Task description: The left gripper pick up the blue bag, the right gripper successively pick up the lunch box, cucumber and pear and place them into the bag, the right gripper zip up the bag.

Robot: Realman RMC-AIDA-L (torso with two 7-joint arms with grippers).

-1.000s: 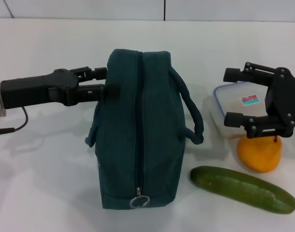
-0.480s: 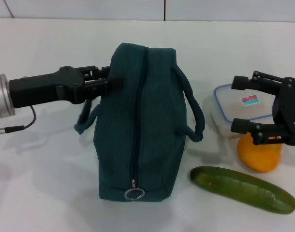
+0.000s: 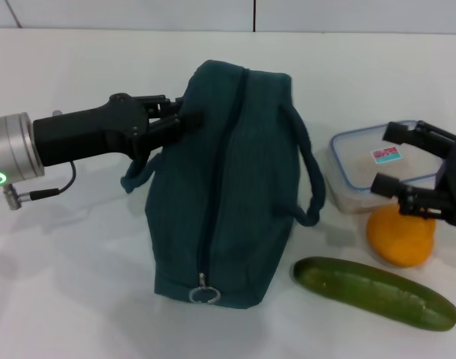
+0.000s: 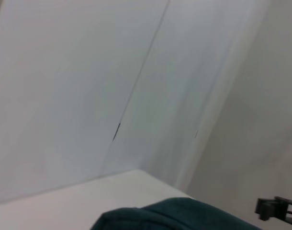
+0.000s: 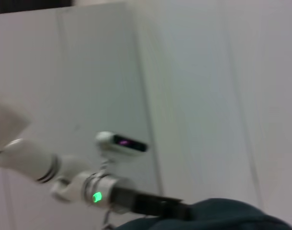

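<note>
Nearest the robot in the head view, the cucumber [image 3: 374, 292] lies flat on the white table [image 3: 71, 299], just right of the bag's near end and just in front of the pear [image 3: 401, 236]. The pear sits directly in front of the lunch box [image 3: 366, 168], which rests on the table with its blue-rimmed lid on. The blue bag [image 3: 224, 187] stands at centre with its near end on the table and its far end tilted up; the zipper runs closed along the top, and the metal ring pull [image 3: 203, 294] hangs at the near end. The left gripper [image 3: 185, 122] reaches in from the left with its fingers closing down on the bag's fabric at the upper far edge — the bag is gripped and appears partly lifted. The right gripper [image 3: 390, 159] hovers over the lunch box and pear with its fingers spread wide and nothing between them. The left wrist view shows only the top of the bag and a far-off gripper tip; the right wrist view shows the left arm with its green light beyond the bag. Status, as judged from this layout: the bag pickup is under way; the bag is not yet opened, all three items remain outside it, and loading and the final zip-up remain.
</note>
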